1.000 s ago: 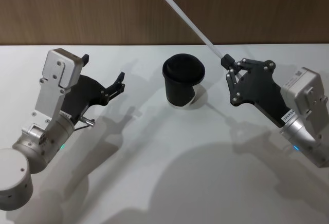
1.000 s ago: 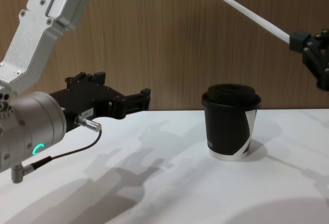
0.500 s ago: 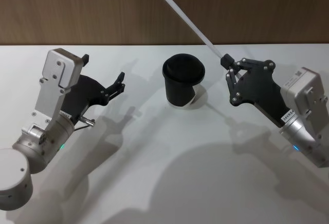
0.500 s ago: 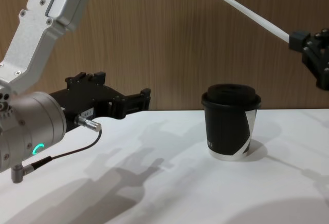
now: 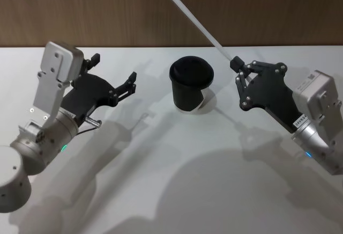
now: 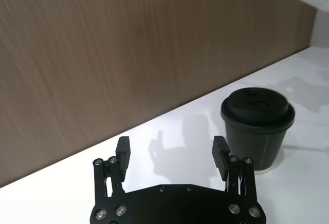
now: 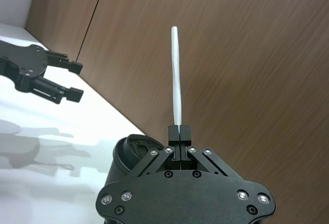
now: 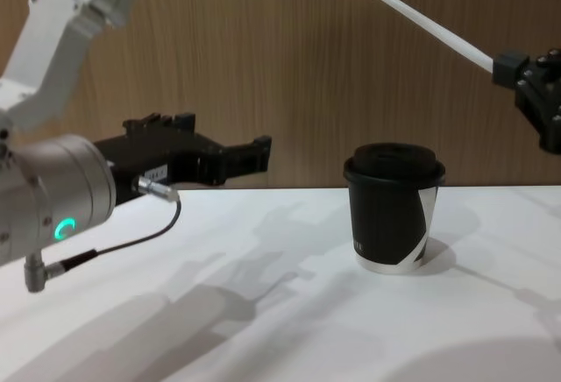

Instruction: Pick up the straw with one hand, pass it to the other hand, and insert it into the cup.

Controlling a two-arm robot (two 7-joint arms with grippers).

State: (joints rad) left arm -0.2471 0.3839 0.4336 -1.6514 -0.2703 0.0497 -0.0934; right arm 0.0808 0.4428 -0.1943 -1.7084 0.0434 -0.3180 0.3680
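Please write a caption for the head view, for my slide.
The right gripper holds the straw raised at a slant beside the cup, with the open left gripper opposite.

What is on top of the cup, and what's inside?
A black domed lid closes the cup, hiding its inside. The straw is held apart from it in the right end effector.

My left gripper [image 5: 114, 67] and right gripper [image 5: 235, 63] are looking black and screw-studded; at the chest view's nine o'clock my silver-grey arm [image 8: 66, 185] is glowing with a green ring [image 8: 61, 228] (thin cable [image 8: 114, 245] beside it).
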